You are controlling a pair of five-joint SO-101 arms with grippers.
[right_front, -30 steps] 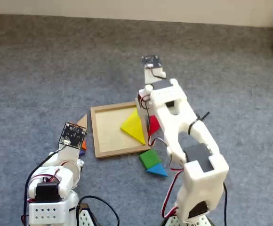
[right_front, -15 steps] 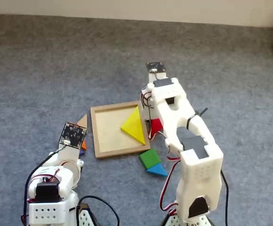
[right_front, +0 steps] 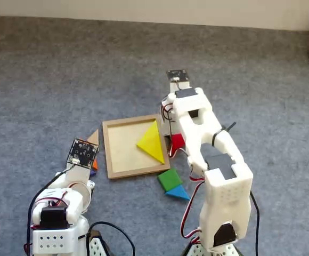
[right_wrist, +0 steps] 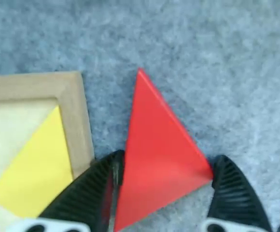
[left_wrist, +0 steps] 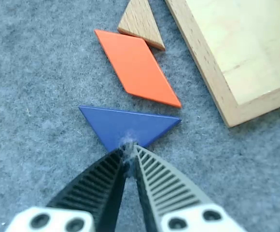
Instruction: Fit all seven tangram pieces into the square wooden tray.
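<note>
The square wooden tray (right_front: 112,152) lies mid-table with a yellow triangle (right_front: 152,141) in its right part. A red triangle (right_wrist: 157,145) lies flat on the carpet just outside the tray's right rim (right_wrist: 75,111). My right gripper (right_wrist: 166,166) holds it, one finger on each side. My left gripper (left_wrist: 129,145) is shut, its tips touching the near point of a dark blue triangle (left_wrist: 130,124). Beyond that lie an orange parallelogram (left_wrist: 137,67) and a wooden triangle (left_wrist: 140,21), all left of the tray (left_wrist: 203,58).
A green piece (right_front: 169,178) and a light blue triangle (right_front: 178,192) lie on the carpet in front of the tray's near right corner, beside the right arm (right_front: 197,122). Grey carpet stretches open behind and to both sides.
The right arm shifted slightly right by the red triangle, the yellow triangle still lying in the tray. The left arm has kept still.
</note>
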